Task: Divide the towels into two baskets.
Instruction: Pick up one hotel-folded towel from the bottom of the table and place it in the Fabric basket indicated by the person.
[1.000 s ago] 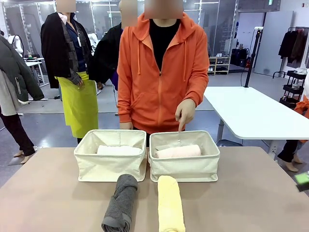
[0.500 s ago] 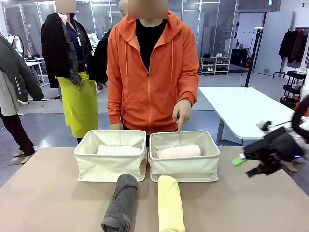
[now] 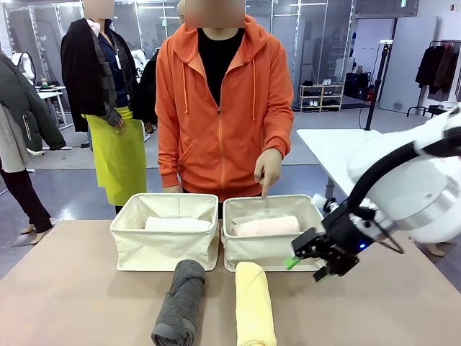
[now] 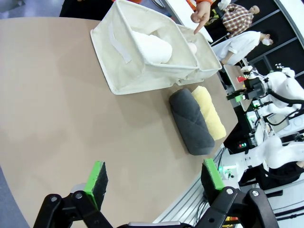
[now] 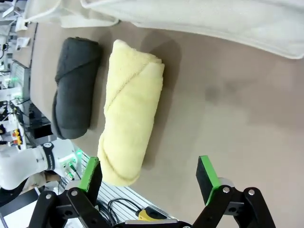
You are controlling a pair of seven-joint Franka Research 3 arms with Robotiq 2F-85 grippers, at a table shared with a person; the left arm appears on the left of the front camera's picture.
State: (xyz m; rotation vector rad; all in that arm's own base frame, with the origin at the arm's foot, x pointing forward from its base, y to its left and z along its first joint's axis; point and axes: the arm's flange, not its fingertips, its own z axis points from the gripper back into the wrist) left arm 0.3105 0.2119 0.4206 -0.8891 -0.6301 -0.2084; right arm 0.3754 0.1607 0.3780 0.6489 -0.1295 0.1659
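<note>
- Right gripper (image 3: 306,268): lower right of the front view, in front of the right basket's (image 3: 270,249) near right corner and covering it. Finger spacing is hard to read there. In the right wrist view the green pads stand wide apart and grip nothing.
- Left gripper (image 4: 155,176): bottom edge of the left wrist view, jaws spread wide over the bare table (image 4: 71,118), nothing between them.
- Yellow towel (image 3: 253,303): lower centre, on the table in front of the right basket. Its near end is cut off by the bottom edge.
- Grey towel (image 3: 180,301): just left of the yellow one, slightly angled, with its near end at the frame edge.
- White towel (image 3: 176,224): in the left basket (image 3: 164,249), lower half hidden by the wall.
- Pink towel (image 3: 265,225): in the right basket, only the top showing.
- Person's hand (image 3: 268,167): one finger points down over the right basket's far rim.
- Materials: the towels are nubbly terry rolls, and the yellow shows a diagonal fold seam. The baskets are cream canvas with soft upright walls, set side by side. The table is matte tan.
</note>
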